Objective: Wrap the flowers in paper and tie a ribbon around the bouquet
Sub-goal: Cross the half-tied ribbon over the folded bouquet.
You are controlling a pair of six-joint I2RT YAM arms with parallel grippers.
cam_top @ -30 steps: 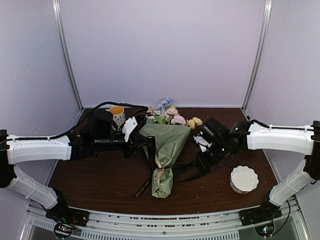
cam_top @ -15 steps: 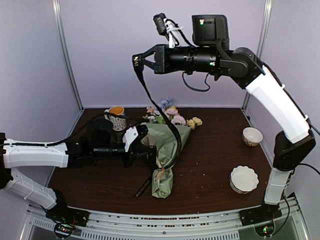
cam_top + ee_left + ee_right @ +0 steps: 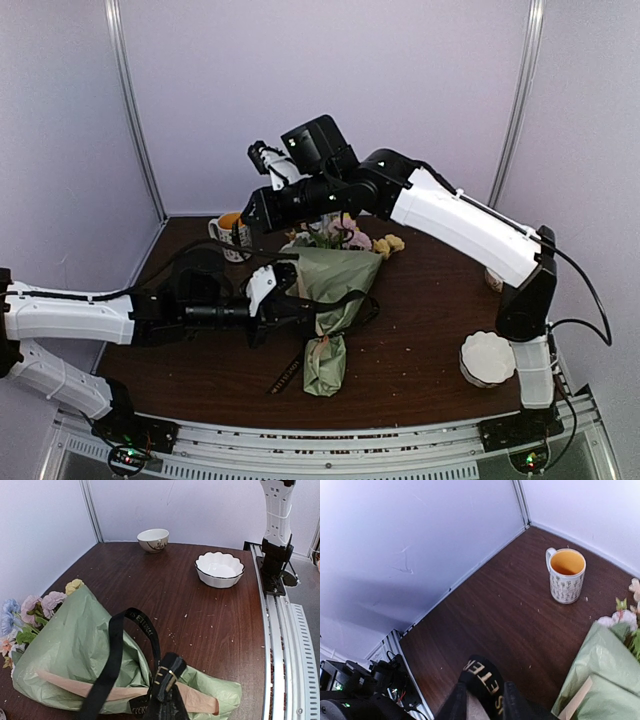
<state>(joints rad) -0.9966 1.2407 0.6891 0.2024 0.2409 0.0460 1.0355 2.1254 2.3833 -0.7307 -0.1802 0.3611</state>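
The bouquet (image 3: 330, 290), pastel paper-wrapped flowers in a cone of pale sage-green paper, lies on the dark wood table at the centre of the top view. Its long axis runs almost straight up the frame: blooms (image 3: 343, 236) toward the upper centre, folded stem end toward the lower centre.

My left gripper (image 3: 165, 679) sits just left of the cone's waist, pinched tight on the narrow black ribbon with light lettering (image 3: 114, 652). From there the ribbon arches up and over the green paper, across the bouquet's axis.

My right gripper (image 3: 482, 700) hangs in the upper middle of the top view, up and to the left of the blooms, above the white patterned mug with a yellow inside (image 3: 566, 580). Its fingers stand narrow with a loop of the same ribbon caught between them.

So both my hands are on the left side of the bouquet, and the left one is much nearer it. I judge that tightening the tie means drawing the ribbon crosswise to that axis, with the left holding the waist.
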